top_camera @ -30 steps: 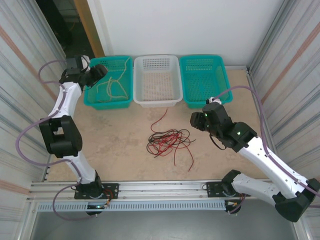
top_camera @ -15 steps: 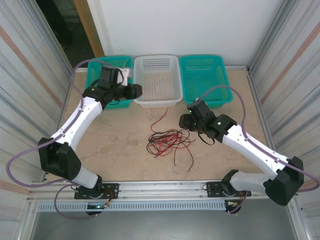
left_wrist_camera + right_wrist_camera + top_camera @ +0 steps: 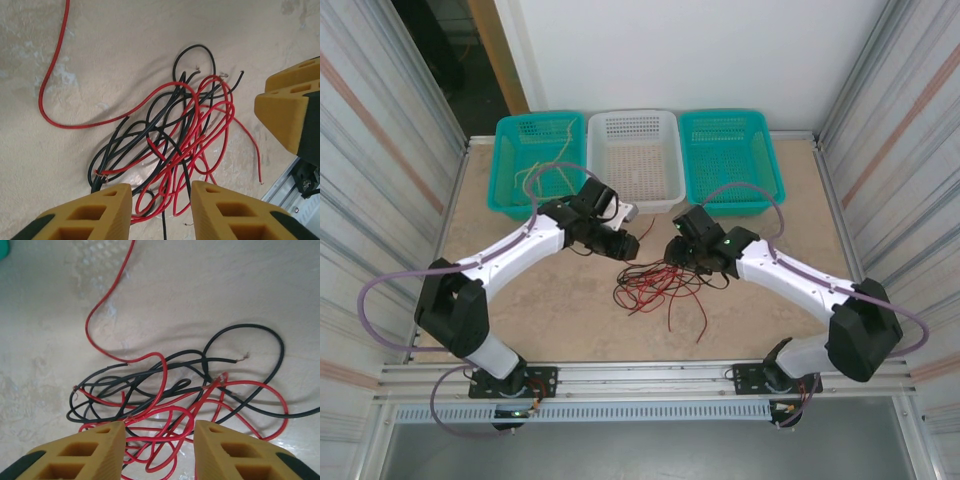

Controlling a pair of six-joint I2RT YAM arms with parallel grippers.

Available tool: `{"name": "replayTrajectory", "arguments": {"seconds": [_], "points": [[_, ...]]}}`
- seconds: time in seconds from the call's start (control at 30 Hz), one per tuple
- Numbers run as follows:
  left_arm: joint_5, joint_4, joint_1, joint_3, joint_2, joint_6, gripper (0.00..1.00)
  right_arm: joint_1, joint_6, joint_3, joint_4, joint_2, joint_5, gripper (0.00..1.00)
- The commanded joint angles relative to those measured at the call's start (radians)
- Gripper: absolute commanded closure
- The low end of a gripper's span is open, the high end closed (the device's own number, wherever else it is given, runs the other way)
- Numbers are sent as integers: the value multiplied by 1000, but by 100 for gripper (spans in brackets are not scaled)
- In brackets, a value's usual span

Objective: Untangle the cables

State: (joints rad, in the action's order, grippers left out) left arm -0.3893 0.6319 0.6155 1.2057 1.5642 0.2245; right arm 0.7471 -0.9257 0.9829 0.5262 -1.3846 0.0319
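The cables (image 3: pixel 658 284) lie as a tangle of thin red and black wires on the beige table, one red end trailing toward the baskets. My left gripper (image 3: pixel 621 246) hangs over the tangle's upper left edge. Its jaws are open in the left wrist view (image 3: pixel 161 201), with red and black loops (image 3: pixel 170 150) on the table beneath the gap. My right gripper (image 3: pixel 676 256) hovers at the tangle's upper right edge, also open (image 3: pixel 159 439) above red loops (image 3: pixel 165 425). Neither holds a wire. Yellowish cables (image 3: pixel 532 178) lie in the left teal basket.
Three baskets stand along the back: a teal one (image 3: pixel 510 130) on the left, a white one (image 3: pixel 632 122) in the middle and a teal one (image 3: pixel 730 120) on the right. The right gripper's yellow finger (image 3: pixel 292 107) shows close by in the left wrist view. Metal walls flank the table.
Both arms moved in toward the tangle: the left from the left teal basket, the right a short way from just right of the wires. Their grippers now face each other over the wires.
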Motion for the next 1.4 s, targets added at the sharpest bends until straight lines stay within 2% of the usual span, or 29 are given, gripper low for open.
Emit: {"name": "replayTrajectory", "arguments": {"seconds": [0.0,0.13,0.43,0.53,0.63,0.83,0.93,1.2,1.37], "points": [[43,17,1,-29,-27,12,64,23,-51,-7,-47,-34,-42,62],[76,9,-3,-59,-55,16,62,43,-51,25,-50,-90,-44,61],[78,12,-16,-77,-51,21,61,46,-49,96,-59,-212,-67,61],[111,15,-17,-83,-39,25,61,46,-39,120,-57,-239,-70,65],[132,18,-20,-80,-28,29,62,47,-29,135,-32,-255,-65,74],[132,12,-19,-66,0,32,62,57,-24,89,5,-216,-44,90],[135,1,-19,-58,30,47,61,60,-23,50,31,-170,-25,95],[178,-26,15,-21,119,68,61,60,-25,-51,101,-53,14,96],[308,-28,61,11,173,33,62,60,-36,-85,119,-20,26,92]]}}
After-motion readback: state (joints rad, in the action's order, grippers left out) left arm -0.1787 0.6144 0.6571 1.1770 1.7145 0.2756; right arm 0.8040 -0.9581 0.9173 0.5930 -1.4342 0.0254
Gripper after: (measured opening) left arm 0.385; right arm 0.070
